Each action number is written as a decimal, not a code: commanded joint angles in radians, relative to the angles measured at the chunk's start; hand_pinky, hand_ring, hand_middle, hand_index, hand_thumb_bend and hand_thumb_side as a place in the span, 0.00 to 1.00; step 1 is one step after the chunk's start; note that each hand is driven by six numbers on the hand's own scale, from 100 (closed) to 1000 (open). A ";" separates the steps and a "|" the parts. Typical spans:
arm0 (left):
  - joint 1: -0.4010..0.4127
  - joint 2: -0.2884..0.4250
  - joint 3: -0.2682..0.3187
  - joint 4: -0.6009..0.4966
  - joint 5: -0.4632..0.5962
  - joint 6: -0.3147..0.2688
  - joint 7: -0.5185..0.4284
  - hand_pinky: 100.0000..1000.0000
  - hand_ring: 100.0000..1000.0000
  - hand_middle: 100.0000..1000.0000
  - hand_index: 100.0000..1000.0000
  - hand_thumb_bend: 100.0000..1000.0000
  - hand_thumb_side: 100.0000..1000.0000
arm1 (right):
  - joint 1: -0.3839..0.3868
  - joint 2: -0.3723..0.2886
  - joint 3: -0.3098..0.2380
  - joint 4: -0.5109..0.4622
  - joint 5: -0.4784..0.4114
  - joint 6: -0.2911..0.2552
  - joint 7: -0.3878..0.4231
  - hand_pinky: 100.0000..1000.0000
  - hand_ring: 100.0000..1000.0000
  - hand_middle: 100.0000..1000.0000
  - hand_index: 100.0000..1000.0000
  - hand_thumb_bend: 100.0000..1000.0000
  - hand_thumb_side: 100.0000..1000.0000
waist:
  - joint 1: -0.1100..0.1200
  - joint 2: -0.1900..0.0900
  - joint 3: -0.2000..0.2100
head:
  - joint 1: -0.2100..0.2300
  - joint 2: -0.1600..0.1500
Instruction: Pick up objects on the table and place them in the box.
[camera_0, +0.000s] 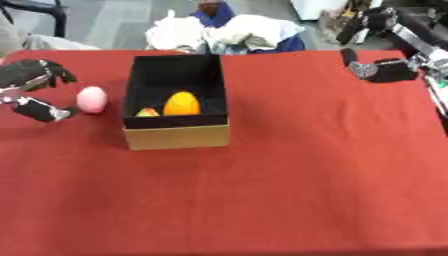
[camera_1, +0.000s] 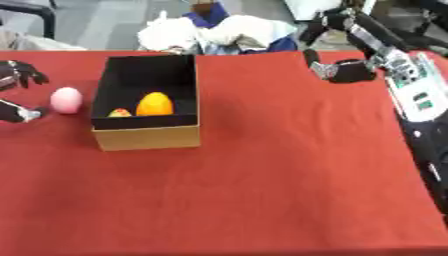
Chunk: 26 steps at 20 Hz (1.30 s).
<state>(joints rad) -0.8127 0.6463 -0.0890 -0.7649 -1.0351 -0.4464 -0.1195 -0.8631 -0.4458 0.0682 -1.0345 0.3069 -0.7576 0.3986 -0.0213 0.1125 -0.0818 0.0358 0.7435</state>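
Fingers (camera_0: 54, 71) spread beside pink ball (camera_0: 92, 99); box (camera_0: 176, 136) holds orange fruit (camera_0: 181, 104), perhaps another.

Grey floor (camera_0: 114, 20) (cloth pile (camera_0: 245, 30) beyond)

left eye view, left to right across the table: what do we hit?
left hand → pink ball → box, holding a small red-green object then an orange object → right hand
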 joint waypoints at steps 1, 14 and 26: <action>-0.022 0.012 0.013 0.000 -0.010 0.018 0.050 0.56 0.58 0.63 0.79 0.31 0.24 | -0.027 -0.022 -0.009 -0.013 -0.005 -0.149 0.151 0.65 0.56 0.54 0.65 0.00 0.00 | 0.000 -0.010 -0.004 | 0.005 -0.013; -0.027 -0.003 0.035 0.055 -0.077 0.077 0.080 0.59 0.60 0.67 0.80 0.30 0.25 | -0.038 -0.022 -0.008 -0.012 -0.011 -0.149 0.156 0.65 0.55 0.53 0.65 0.00 0.00 | -0.005 0.019 -0.027 | 0.016 -0.026; -0.019 -0.019 0.036 0.066 -0.070 0.108 0.242 0.36 0.38 0.40 0.51 0.23 0.15 | -0.036 -0.023 -0.013 -0.011 -0.018 -0.149 0.162 0.65 0.55 0.53 0.65 0.00 0.00 | -0.005 0.029 -0.031 | 0.019 -0.043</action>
<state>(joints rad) -0.8173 0.6060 -0.0620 -0.6902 -1.1073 -0.3371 0.1070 -0.8797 -0.4456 0.0676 -1.0345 0.2984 -0.7519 0.4045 -0.0278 0.1555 -0.1120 0.0517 0.7105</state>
